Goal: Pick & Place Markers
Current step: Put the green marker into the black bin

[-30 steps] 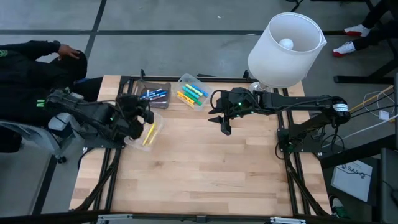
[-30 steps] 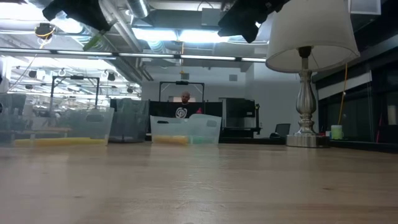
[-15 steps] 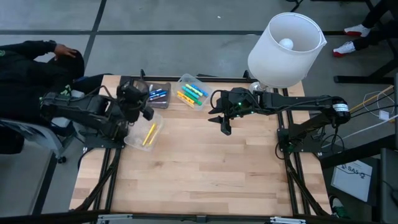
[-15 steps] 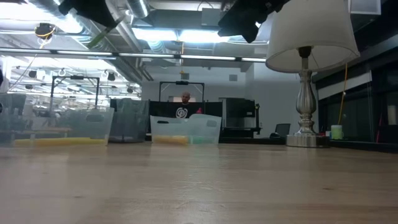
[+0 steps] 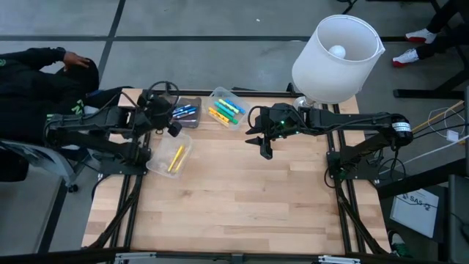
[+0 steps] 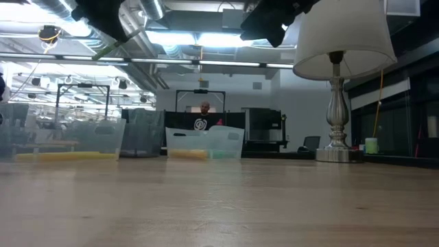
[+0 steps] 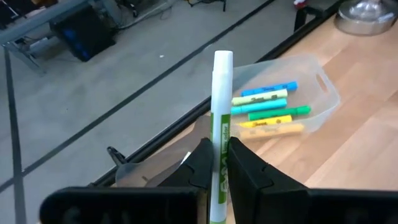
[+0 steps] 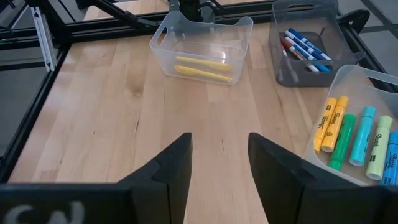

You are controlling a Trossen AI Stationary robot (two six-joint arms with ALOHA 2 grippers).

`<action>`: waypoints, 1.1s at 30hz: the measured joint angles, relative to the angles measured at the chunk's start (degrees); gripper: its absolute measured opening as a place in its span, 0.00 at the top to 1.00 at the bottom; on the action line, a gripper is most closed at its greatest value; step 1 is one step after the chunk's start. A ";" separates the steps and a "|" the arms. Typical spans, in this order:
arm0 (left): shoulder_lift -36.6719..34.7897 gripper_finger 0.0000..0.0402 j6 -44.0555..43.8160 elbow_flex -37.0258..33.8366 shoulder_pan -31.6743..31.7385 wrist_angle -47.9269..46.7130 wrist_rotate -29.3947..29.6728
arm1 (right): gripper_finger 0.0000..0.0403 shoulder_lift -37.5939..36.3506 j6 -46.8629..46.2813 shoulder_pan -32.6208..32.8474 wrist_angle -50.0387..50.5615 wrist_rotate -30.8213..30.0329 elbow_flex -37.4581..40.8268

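Markers are what we sort, so our left gripper [image 7: 214, 171] pinches one green marker [image 7: 219, 134] tight between its two fingers, its tip poking out past them, high above the dark bin [image 5: 185, 111], while our right gripper [image 8: 219, 163] waits spread open over the table [image 5: 242, 191].
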State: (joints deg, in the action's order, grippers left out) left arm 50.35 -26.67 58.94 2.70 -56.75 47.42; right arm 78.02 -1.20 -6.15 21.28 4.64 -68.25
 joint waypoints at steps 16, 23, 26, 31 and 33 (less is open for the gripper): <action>0.04 0.94 9.99 0.00 13.75 0.00 -11.12 | 0.61 0.00 0.01 0.02 0.00 0.00 0.00; 0.10 0.94 14.25 0.00 20.50 0.01 -17.51 | 0.61 0.00 0.01 0.02 0.00 0.00 0.00; 0.91 0.94 16.57 0.00 23.38 -0.02 -19.91 | 0.61 0.00 0.01 0.02 0.00 0.00 0.00; 3.78 0.94 20.57 0.00 28.10 -0.03 -25.05 | 0.61 0.00 0.00 0.02 0.00 0.00 0.00; 5.36 0.94 22.26 0.00 29.71 -0.02 -26.73 | 0.61 0.00 0.01 0.02 0.00 0.00 0.00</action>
State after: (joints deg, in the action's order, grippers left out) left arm 55.71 -4.41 58.94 32.42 -56.77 20.69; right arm 78.02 -1.19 -6.13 21.28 4.64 -68.25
